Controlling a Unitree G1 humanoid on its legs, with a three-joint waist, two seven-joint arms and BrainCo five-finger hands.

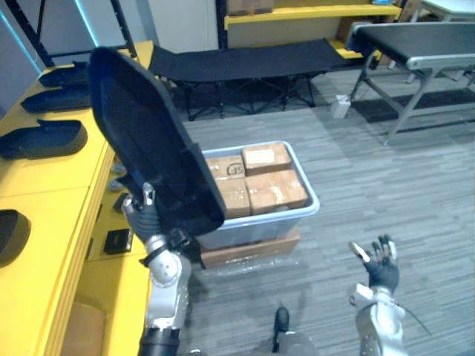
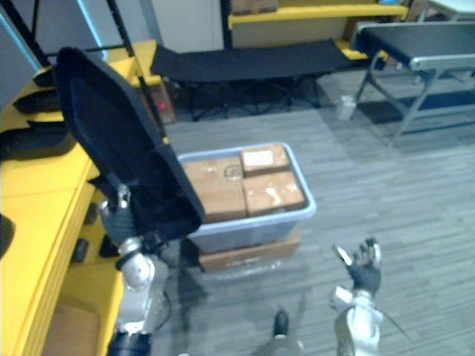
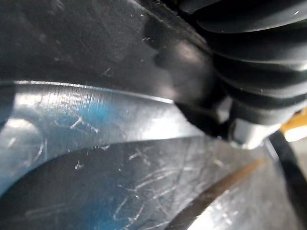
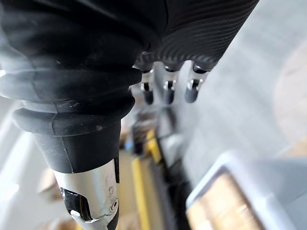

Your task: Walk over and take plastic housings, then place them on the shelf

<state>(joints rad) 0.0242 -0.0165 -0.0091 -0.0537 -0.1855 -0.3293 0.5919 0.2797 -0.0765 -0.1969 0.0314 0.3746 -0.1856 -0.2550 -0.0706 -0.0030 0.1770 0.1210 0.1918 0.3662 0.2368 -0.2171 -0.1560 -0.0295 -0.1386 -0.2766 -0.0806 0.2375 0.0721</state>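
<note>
The left hand [image 1: 154, 222] clasps the big dark plastic housing [image 1: 148, 133], probably stiff but unwieldy, by its lower edge; the right hand [image 1: 382, 271] is spread empty.

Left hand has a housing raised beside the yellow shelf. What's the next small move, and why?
Probably swing the left hand leftward so the housing comes over the bare stretch of the yellow shelf. It is gripped on end off the shelf's edge, and other housings lie further along. The right hand is open and empty.
</note>
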